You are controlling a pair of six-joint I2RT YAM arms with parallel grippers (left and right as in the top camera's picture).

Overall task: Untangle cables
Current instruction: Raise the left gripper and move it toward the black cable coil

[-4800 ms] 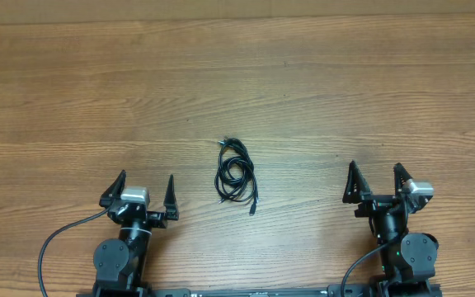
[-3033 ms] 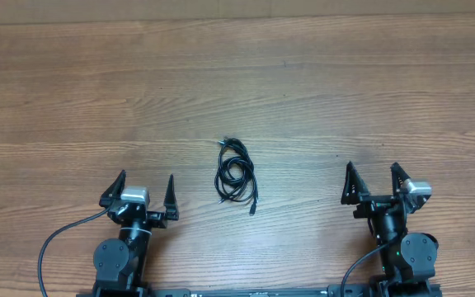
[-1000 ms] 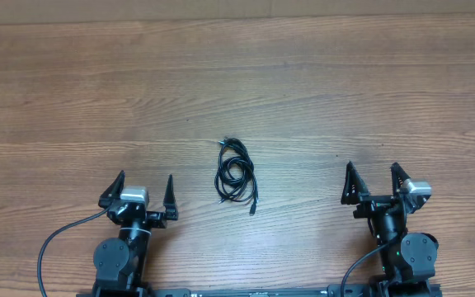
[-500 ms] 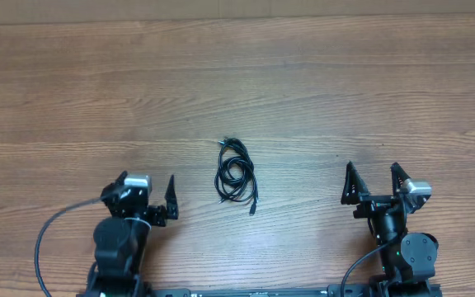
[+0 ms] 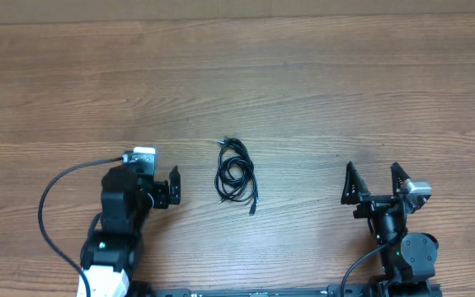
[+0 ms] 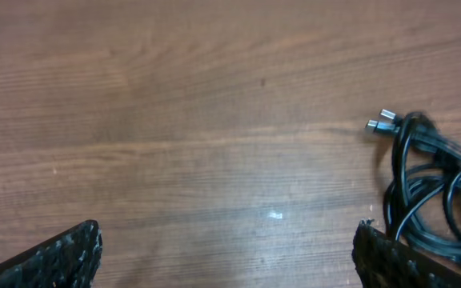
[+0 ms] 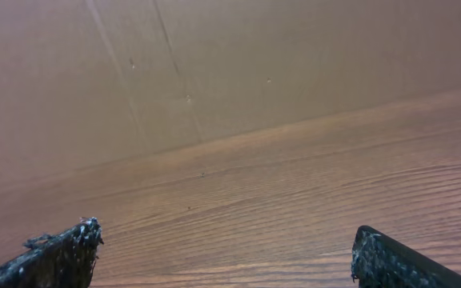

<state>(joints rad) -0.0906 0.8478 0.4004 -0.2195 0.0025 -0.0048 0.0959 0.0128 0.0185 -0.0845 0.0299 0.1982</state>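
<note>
The cables [image 5: 236,175] are a small knotted bundle of thin black cords lying on the wooden table near its middle, with a plug end [image 5: 253,210] trailing toward the front. In the left wrist view the bundle [image 6: 430,192] sits at the right edge, just beyond my right fingertip [image 6: 390,260], with silver plug ends [image 6: 378,124] pointing left. My left gripper [image 5: 151,183] is open and empty, angled down at the table left of the bundle [image 6: 230,256]. My right gripper [image 5: 373,183] is open and empty at the front right, far from the cables [image 7: 226,256].
The wooden table [image 5: 237,82] stretches bare behind the bundle. The thick black arm wire [image 5: 52,206] loops at the front left. The right wrist view shows table grain and a plain brown wall [image 7: 214,64] beyond.
My left arm has left its rest pose, moved forward and tipped its open gripper down toward the table beside the bundle. The right arm and the cables have not moved.
</note>
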